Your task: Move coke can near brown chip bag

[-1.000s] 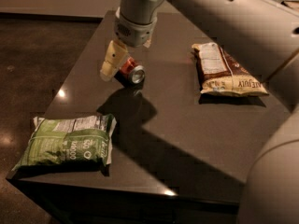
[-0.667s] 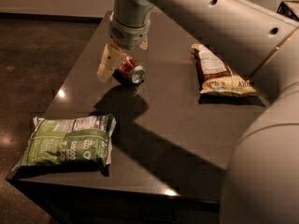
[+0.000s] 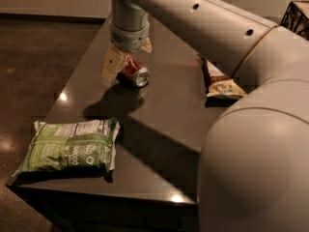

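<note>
The coke can [image 3: 135, 73] lies on its side on the dark table [image 3: 164, 129], silver end toward the camera, at the far left-centre. My gripper [image 3: 127, 65] comes down from above and is open. One cream finger [image 3: 111, 66] stands left of the can, and the other shows behind it, so the can's far end sits between them. The brown chip bag [image 3: 218, 84] lies flat to the right of the can, with a clear gap between them. My arm hides part of the bag.
A green chip bag [image 3: 72, 146] lies near the table's front left corner. My large arm [image 3: 251, 129] fills the right side of the view. A dark wire basket [image 3: 295, 16] sits at the top right. The dark floor lies beyond the table's left edge.
My gripper has moved left and down over the can. My arm now covers more of the brown chip bag. The can has barely shifted.
</note>
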`<state>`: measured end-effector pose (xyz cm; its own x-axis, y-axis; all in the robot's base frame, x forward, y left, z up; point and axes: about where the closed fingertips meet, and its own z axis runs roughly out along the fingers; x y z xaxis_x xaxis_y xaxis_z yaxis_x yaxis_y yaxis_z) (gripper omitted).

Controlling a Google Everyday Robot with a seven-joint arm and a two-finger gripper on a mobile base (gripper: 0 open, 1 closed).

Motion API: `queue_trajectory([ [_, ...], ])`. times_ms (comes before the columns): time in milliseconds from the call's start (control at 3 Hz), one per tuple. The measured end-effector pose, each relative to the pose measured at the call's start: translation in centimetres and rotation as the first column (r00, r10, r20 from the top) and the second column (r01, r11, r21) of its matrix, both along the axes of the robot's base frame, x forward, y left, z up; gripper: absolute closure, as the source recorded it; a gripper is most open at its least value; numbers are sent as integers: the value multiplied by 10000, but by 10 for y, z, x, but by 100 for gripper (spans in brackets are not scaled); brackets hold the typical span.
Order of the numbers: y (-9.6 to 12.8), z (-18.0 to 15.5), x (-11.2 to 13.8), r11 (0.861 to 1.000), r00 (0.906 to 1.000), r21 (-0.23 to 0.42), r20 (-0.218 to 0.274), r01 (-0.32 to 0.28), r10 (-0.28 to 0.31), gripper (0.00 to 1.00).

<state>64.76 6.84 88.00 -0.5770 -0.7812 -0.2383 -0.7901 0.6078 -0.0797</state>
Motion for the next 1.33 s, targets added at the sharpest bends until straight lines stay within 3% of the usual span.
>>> queue_trajectory([
  [333, -12, -4, 9, 9992, 9998, -319, -6, 220, -220, 15],
  [1333, -38, -4, 8, 9964, 9990, -726, -1, 440, -441, 85],
])
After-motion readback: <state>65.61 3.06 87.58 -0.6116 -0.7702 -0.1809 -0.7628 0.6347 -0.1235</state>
